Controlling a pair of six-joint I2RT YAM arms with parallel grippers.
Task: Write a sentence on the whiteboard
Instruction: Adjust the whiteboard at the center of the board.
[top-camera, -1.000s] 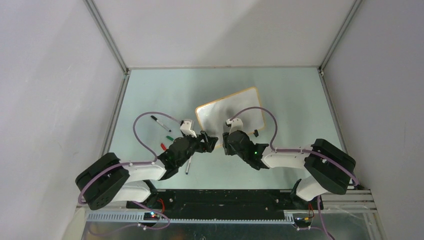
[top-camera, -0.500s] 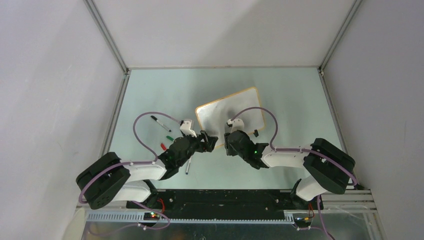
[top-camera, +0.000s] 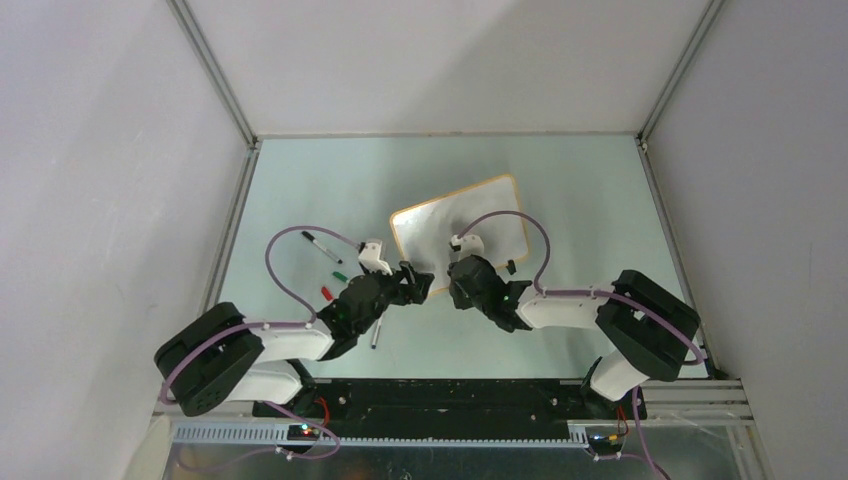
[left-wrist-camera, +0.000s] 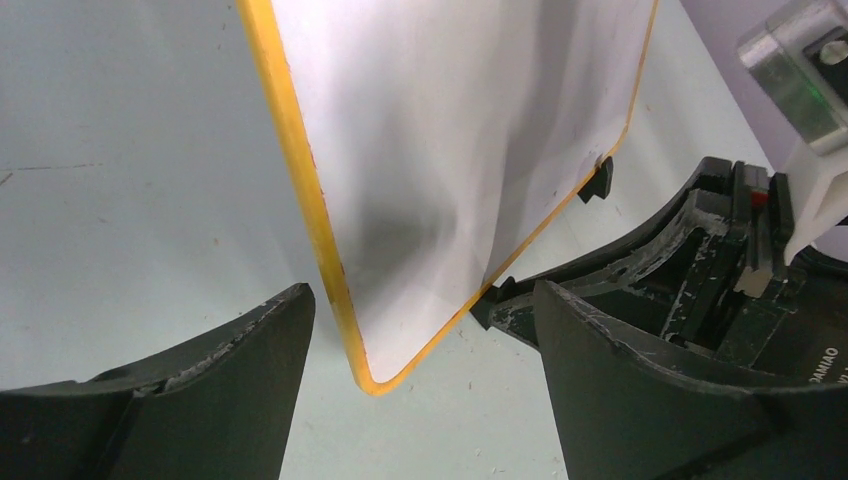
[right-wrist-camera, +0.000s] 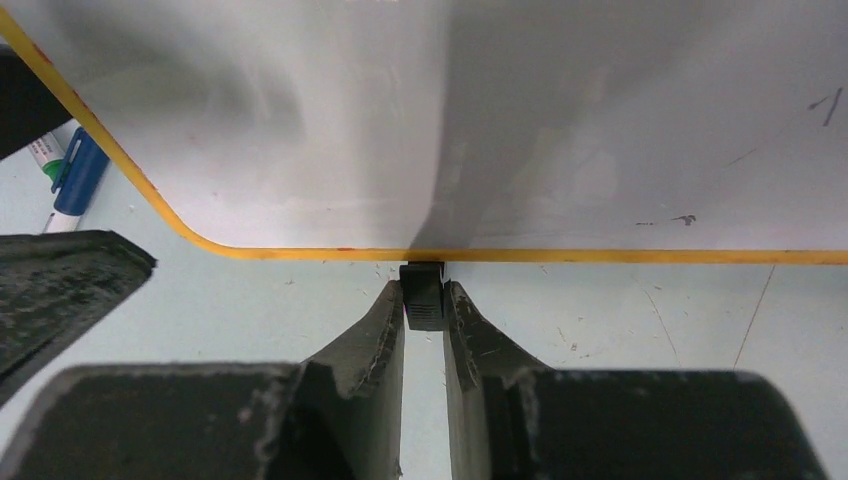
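Note:
The whiteboard lies flat on the table, white with an orange-tan frame. The sentence is out of view; the board's face shows only faint smudges and small marks. My left gripper stands open at the board's near left corner, one finger on each side of it and neither touching. My right gripper is shut on the small black clip foot at the board's near edge. A second clip foot sticks out farther along the same edge.
Several markers lie left of the board: a black one, a green one, a red one, and a pen under my left arm. A blue-capped marker lies by the board's corner. Walls enclose the table.
My right gripper has narrowed and shut on the clip foot, and the right arm has shifted slightly left. The left gripper has stayed open in place.

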